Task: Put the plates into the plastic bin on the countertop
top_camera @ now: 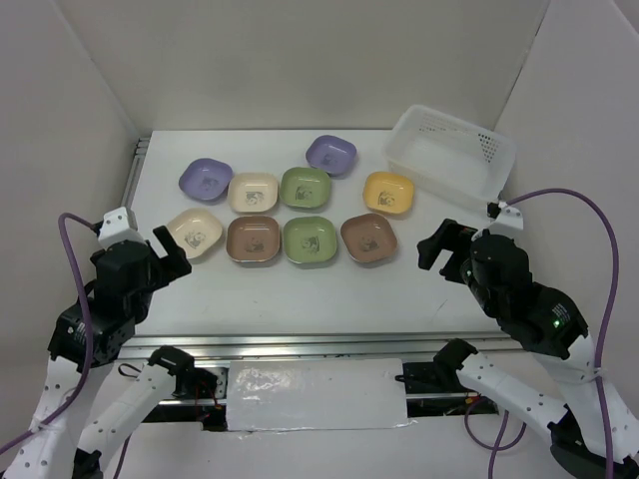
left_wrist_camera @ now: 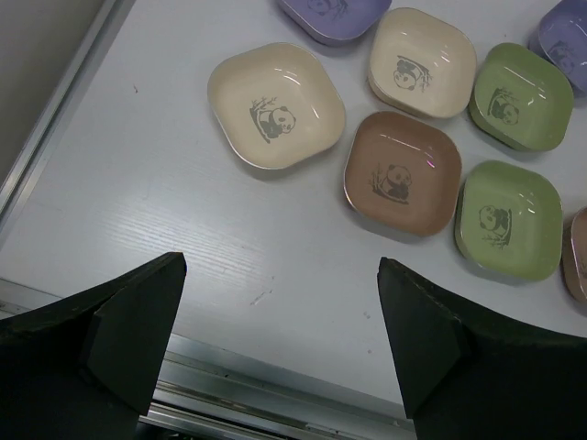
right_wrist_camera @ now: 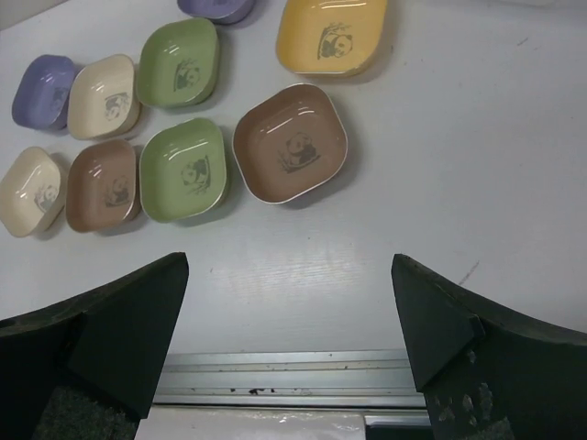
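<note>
The left gripper (left_wrist_camera: 282,266) hangs wide open and empty high above the counter (top_camera: 300,289), near its front edge. Only the ends of its dark fingers (left_wrist_camera: 138,312) show in the left wrist view; the rest runs off the bottom of the picture. The right gripper (right_wrist_camera: 290,261) is equally spread and holds nothing. It sits high above the counter, and its fingers are cropped in the same way.

Ahead of the left gripper lie the front cream plate (left_wrist_camera: 275,105) and the left brown plate (left_wrist_camera: 402,172), close together. A purple plate (left_wrist_camera: 335,14) is cut off by the top edge of that view. Ahead of the right gripper sits the right brown plate (right_wrist_camera: 290,142), and beyond it the orange-yellow plate (right_wrist_camera: 332,37) is clipped at the top.

From above, all nine plates (top_camera: 305,187) rest upright on the counter in two loose rows. Their dark centre prints are too small to read there, though the wrist views show pandas. I cannot tell whether neighbouring rims touch.

The plastic bin (top_camera: 444,155) stands at the far right, beside the orange-yellow plate. No plate is in it, and only its edge shows in the right wrist view.
</note>
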### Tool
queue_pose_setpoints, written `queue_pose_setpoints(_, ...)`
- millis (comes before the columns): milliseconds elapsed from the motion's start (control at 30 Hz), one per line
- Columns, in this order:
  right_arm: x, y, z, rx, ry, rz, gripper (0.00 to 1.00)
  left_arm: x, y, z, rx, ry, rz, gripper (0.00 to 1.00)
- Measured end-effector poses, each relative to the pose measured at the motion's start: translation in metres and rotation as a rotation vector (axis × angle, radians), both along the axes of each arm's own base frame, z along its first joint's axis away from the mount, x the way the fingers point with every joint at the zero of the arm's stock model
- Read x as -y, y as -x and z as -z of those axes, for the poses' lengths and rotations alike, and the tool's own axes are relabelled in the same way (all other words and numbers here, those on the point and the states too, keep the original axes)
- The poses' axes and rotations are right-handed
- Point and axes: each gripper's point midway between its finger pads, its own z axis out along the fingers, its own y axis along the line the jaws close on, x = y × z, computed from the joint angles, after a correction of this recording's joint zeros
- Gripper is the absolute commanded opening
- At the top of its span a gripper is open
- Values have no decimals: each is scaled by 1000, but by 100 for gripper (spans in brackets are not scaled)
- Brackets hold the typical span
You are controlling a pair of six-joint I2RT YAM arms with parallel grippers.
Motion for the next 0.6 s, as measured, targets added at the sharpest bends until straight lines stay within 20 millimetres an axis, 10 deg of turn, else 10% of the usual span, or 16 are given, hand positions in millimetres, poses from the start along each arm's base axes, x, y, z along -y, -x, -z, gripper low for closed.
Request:
queue_pose_setpoints(333,2,-7,8,-9,-11,60,100,1,-4,3,-1,10,-3,99)
queue_pose_setpoints(600,-18,-65,102,-256,18,230,100,-4,-8,13,-31,16,-17,99)
